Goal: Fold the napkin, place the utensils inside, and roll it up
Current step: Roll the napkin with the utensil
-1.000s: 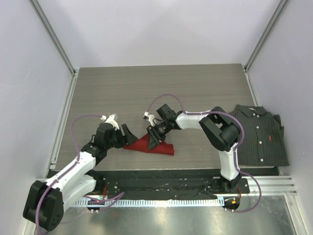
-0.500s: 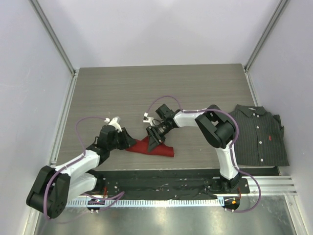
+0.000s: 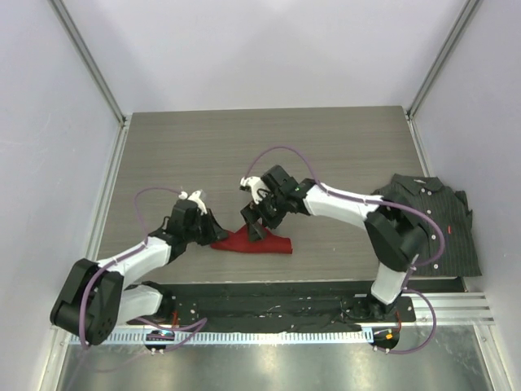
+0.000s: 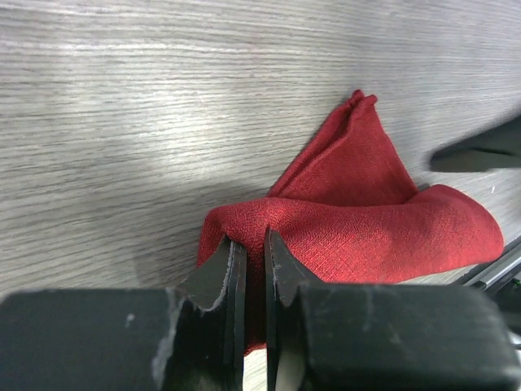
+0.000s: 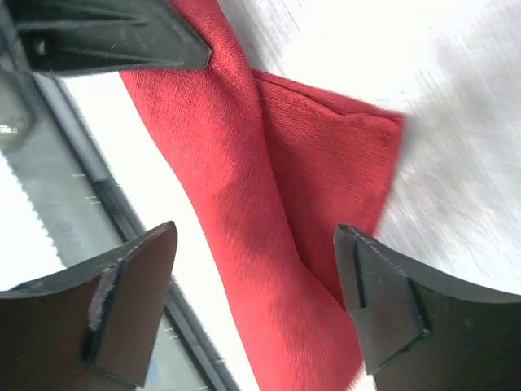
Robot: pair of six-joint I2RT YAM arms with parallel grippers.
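Note:
The deep-red napkin (image 3: pixel 256 243) lies bunched near the table's front edge, between the two arms. My left gripper (image 3: pixel 213 232) is shut on the napkin's left end; in the left wrist view the cloth (image 4: pixel 358 220) is pinched between the black fingers (image 4: pixel 228 269) of that gripper (image 4: pixel 252 248). My right gripper (image 3: pixel 254 224) hovers open just above the napkin's middle. In the right wrist view, the gripper (image 5: pixel 256 277) has wide-spread fingers (image 5: pixel 378 297) over the red cloth (image 5: pixel 269 236) without touching it. The utensils are out of view.
A dark pinstriped shirt (image 3: pixel 427 224) lies folded at the right edge of the table. The black base rail (image 3: pixel 269 305) runs just in front of the napkin. Grey walls enclose the wood-grain table (image 3: pixel 244 147) on three sides.
The left gripper moved right onto the napkin's left end and closed on it. The right gripper opened, let go of the cloth and lifted slightly; its arm stretched out lower.

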